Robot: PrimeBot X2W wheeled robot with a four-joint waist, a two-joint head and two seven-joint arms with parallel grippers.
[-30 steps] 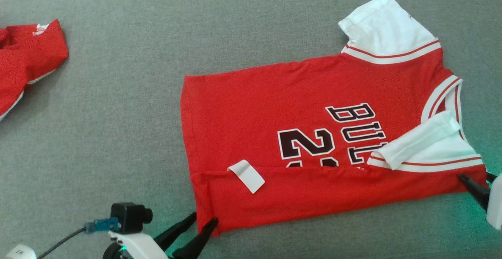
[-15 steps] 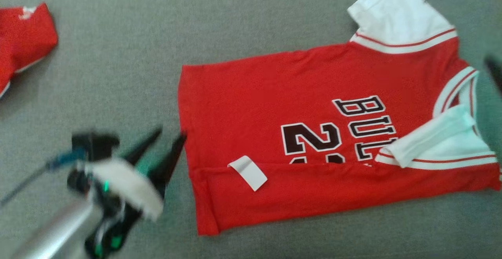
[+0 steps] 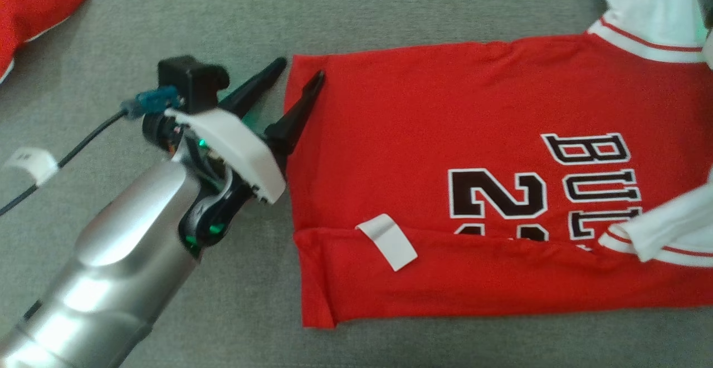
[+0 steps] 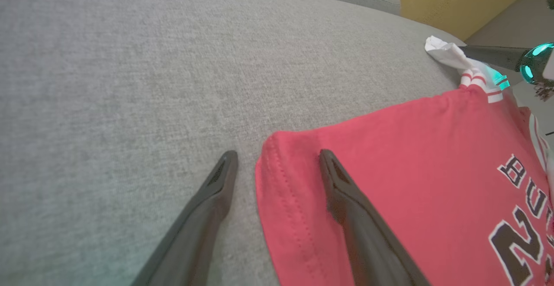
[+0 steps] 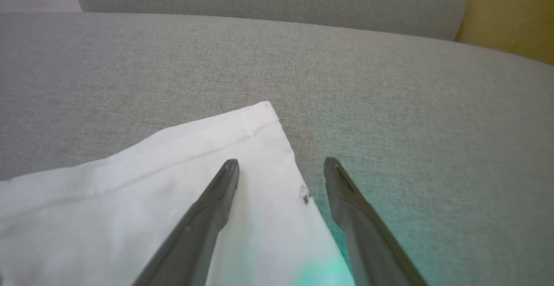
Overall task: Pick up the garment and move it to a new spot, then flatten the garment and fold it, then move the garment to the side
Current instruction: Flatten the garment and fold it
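Since a second ago, the left gripper has been shifted from the near hem corner of the red jersey to its far hem corner. The jersey is laid flat on the grey cushion, its near edge folded over and a white label exposed. The left gripper's fingers are spread astride that corner, one over red cloth, one over cushion. The right gripper is likewise spread, astride the edge of the white sleeve. Another red garment is seen at far left.
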